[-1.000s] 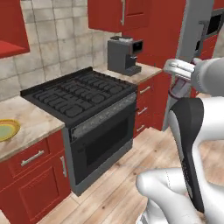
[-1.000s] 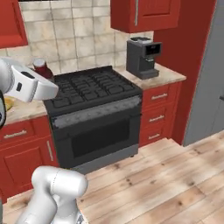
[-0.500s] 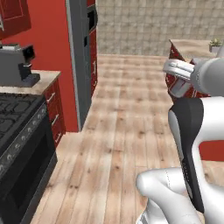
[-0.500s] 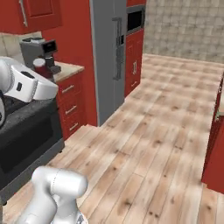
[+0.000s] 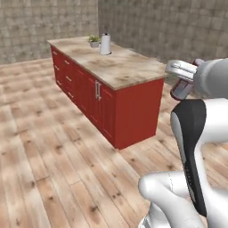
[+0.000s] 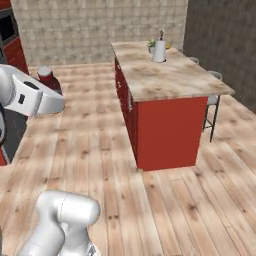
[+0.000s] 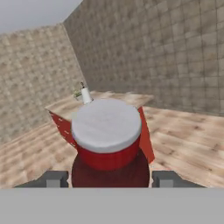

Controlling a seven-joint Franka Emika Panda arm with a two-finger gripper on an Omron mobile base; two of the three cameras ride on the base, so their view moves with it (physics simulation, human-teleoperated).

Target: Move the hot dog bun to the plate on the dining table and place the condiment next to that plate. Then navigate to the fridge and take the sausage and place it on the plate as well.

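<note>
- Presently, the gripper [image 7: 105, 179] pinches the condiment [image 7: 106, 133], a red bottle with a white cap, one finger tip on each side of its body.
- Dining table [image 5: 116, 67] lies at 11 o'clock in the left base view; a paper towel roll and a small plant [image 5: 94, 40] stand at its far end.
- Advice: keep the bottle upright while driving, and approach the long side squarely.
</note>
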